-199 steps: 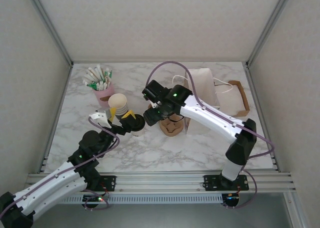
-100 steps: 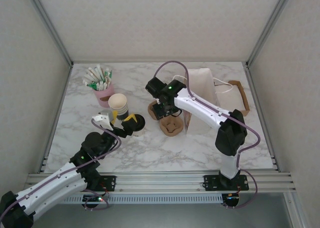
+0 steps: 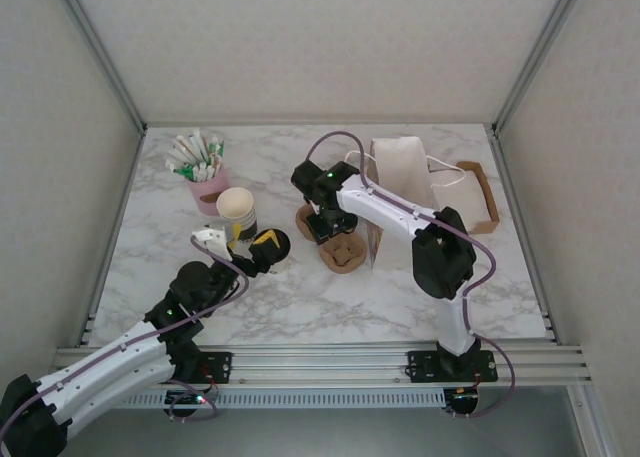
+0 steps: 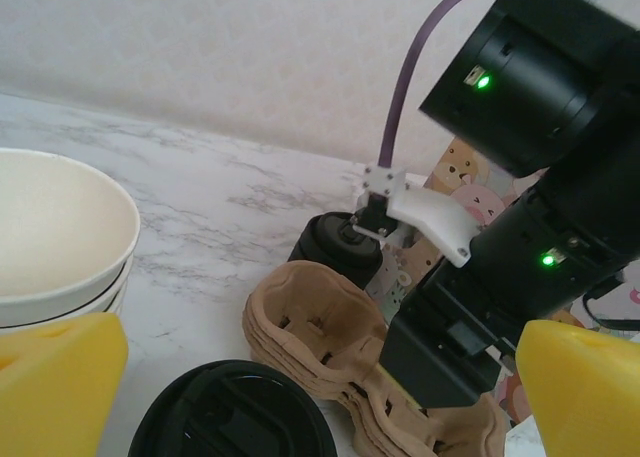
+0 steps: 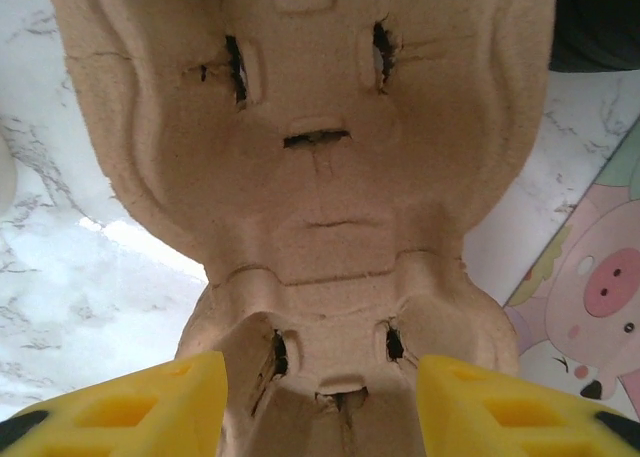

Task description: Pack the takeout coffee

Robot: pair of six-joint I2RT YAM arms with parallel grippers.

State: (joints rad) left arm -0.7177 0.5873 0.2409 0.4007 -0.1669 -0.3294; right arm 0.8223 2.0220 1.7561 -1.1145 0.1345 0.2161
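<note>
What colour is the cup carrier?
Light brown; the cup carrier shows best in the right wrist view.

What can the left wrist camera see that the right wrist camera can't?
Left wrist camera: stacked cream paper cups, a black lid, a black-lidded coffee cup, the right arm, and the open left pincer. Right wrist camera: the right pincer, hanging right above cut slots. Both: the pulp cup tray, the cartoon-printed bag, the marble table.

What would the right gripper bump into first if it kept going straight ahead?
The brown cup carrier lies right in front of the right gripper, very close. Whether they touch is unclear.
</note>
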